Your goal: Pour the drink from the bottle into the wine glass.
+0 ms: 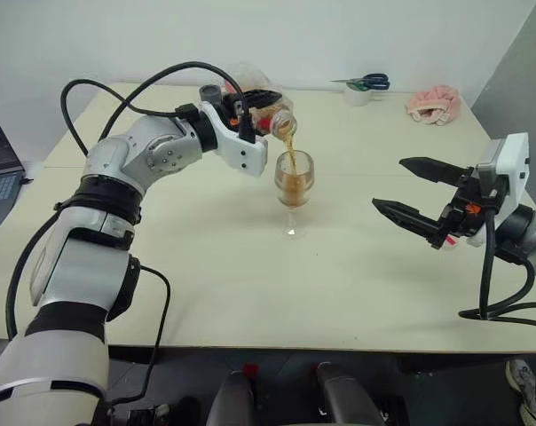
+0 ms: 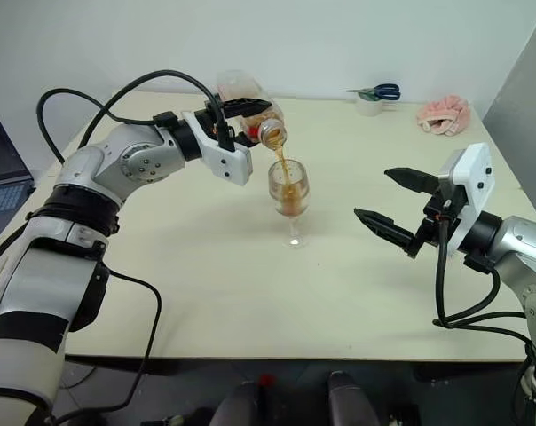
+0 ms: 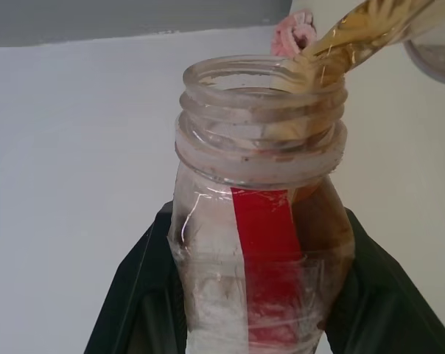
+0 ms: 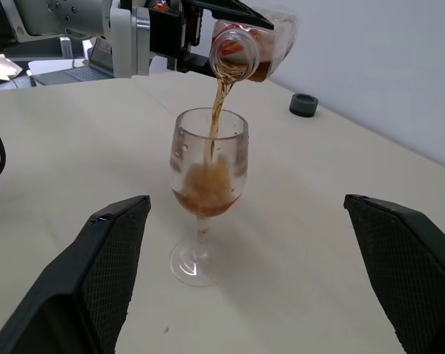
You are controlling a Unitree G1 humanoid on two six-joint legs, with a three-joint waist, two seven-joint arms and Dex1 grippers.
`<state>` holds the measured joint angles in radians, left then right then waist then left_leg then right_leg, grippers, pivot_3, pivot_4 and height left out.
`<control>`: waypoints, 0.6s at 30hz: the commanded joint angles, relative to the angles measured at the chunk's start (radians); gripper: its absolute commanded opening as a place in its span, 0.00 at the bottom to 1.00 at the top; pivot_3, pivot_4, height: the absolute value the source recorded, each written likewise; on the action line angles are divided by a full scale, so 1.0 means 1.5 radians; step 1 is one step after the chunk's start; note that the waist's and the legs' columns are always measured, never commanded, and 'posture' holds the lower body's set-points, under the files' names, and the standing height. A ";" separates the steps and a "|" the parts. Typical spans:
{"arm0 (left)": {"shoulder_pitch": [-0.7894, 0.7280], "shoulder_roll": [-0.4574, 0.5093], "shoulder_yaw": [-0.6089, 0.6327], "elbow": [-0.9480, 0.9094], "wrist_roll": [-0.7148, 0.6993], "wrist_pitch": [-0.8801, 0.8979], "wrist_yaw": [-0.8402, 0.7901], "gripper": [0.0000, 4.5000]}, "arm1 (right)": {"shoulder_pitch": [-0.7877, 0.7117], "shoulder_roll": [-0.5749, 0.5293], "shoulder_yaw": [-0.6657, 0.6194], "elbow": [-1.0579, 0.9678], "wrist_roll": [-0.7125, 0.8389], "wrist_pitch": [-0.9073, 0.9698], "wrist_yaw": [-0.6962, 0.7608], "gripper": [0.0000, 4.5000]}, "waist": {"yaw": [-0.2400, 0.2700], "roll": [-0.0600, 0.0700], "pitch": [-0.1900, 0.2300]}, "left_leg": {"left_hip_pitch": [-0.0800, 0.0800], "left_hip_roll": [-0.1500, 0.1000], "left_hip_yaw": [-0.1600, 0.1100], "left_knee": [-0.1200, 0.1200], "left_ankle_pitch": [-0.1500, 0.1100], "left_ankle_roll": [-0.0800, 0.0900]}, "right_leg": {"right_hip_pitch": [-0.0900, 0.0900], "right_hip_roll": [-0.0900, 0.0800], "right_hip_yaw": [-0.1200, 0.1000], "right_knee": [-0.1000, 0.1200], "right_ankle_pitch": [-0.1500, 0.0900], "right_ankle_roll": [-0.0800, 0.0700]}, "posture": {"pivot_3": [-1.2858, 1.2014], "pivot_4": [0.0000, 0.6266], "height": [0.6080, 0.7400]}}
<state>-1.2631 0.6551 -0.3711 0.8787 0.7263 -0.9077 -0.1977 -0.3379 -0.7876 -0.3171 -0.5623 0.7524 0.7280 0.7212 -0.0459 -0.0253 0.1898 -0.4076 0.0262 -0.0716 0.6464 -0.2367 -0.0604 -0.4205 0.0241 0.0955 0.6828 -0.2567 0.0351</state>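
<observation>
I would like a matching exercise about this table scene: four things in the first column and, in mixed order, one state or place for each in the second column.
Column one:
1. bottle
2. wine glass
3. right gripper
4. scissors

Column two:
A. open and holding nothing
B. lying at the far edge of the table
C. tilted, held by the left gripper, drink streaming out
D. upright, partly filled with amber liquid

Pairs: 1-C, 2-D, 3-A, 4-B
</observation>
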 commanded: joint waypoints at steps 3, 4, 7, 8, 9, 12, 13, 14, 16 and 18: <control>-0.030 0.008 -0.005 0.002 0.004 -0.006 0.025 0.41 | -0.010 -0.005 -0.010 -0.002 0.006 -0.021 -0.001 1.00 | 0.000 0.000 0.000 | 0.000 0.000 0.000 0.000 0.000 0.000 | 0.000 0.000 0.000 0.000 0.000 0.000 | 0.52 0.24 1.00; -0.031 0.009 -0.007 0.004 0.004 -0.006 0.026 0.41 | -0.011 -0.004 -0.009 -0.002 0.006 -0.022 -0.002 1.00 | 0.000 0.000 0.000 | 0.000 0.000 0.000 0.000 0.000 0.000 | 0.000 0.000 0.000 0.000 0.000 0.000 | 0.52 0.24 1.00; -0.033 0.010 -0.009 0.008 0.007 -0.008 0.029 0.41 | -0.015 -0.002 -0.003 0.000 0.005 -0.024 -0.005 1.00 | 0.000 0.000 0.000 | 0.000 0.000 0.000 0.000 0.000 0.000 | 0.000 0.000 0.000 0.000 0.000 0.000 | 0.52 0.24 1.00; -0.034 0.010 -0.009 0.009 0.008 -0.008 0.030 0.41 | -0.016 -0.002 -0.002 0.000 0.005 -0.025 -0.005 1.00 | 0.000 0.000 0.000 | 0.000 0.000 0.000 0.000 0.000 0.000 | 0.000 0.000 0.000 0.000 0.000 0.000 | 0.52 0.24 1.00; -0.034 0.009 -0.009 0.010 0.008 -0.009 0.030 0.41 | -0.017 -0.002 -0.001 0.001 0.005 -0.026 -0.006 1.00 | 0.000 0.000 0.000 | 0.000 0.000 0.000 0.000 0.000 0.000 | 0.000 0.000 0.000 0.000 0.000 0.000 | 0.52 0.24 1.00; -0.033 0.008 -0.005 0.013 0.002 -0.013 0.029 0.41 | -0.019 -0.001 0.003 0.002 0.005 -0.027 -0.007 1.00 | 0.000 0.000 0.000 | 0.000 0.000 0.000 0.000 0.000 0.000 | 0.000 0.000 0.000 0.000 0.000 0.000 | 0.52 0.24 1.00; -0.033 0.007 -0.005 0.013 0.001 -0.013 0.029 0.41 | -0.020 -0.001 0.004 0.002 0.004 -0.028 -0.008 1.00 | 0.000 0.000 0.000 | 0.000 0.000 0.000 0.000 0.000 0.000 | 0.000 0.000 0.000 0.000 0.000 0.000 | 0.52 0.24 1.00; -0.033 0.007 -0.005 0.013 0.001 -0.013 0.029 0.41 | -0.020 -0.001 0.006 0.004 0.000 -0.029 -0.010 1.00 | 0.000 0.000 0.000 | 0.000 0.000 0.000 0.000 0.000 0.000 | 0.000 0.000 0.000 0.000 0.000 0.000 | 0.52 0.24 1.00; -0.032 0.007 -0.005 0.014 0.001 -0.013 0.029 0.41 | -0.021 -0.001 0.011 0.007 -0.006 -0.032 -0.012 1.00 | 0.000 0.000 0.000 | 0.000 0.000 0.000 0.000 0.000 0.000 | 0.000 0.000 0.000 0.000 0.000 0.000 | 0.52 0.24 1.00; -0.031 0.006 -0.004 0.015 -0.003 -0.013 0.029 0.41 | -0.023 0.000 0.014 0.009 -0.008 -0.034 -0.013 1.00 | 0.000 0.000 0.000 | 0.000 0.000 0.000 0.000 0.000 0.000 | 0.000 0.000 0.000 0.000 0.000 0.000 | 0.52 0.24 1.00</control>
<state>-1.2696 0.6552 -0.3892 0.9128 0.7462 -0.9241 -0.1678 -0.3519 -0.7844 -0.2884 -0.5419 0.7443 0.7032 0.7098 -0.0460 -0.0253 0.1898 -0.4075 0.0261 -0.0716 0.6466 -0.2367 -0.0604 -0.4204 0.0240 0.0956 0.6831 -0.2566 0.0351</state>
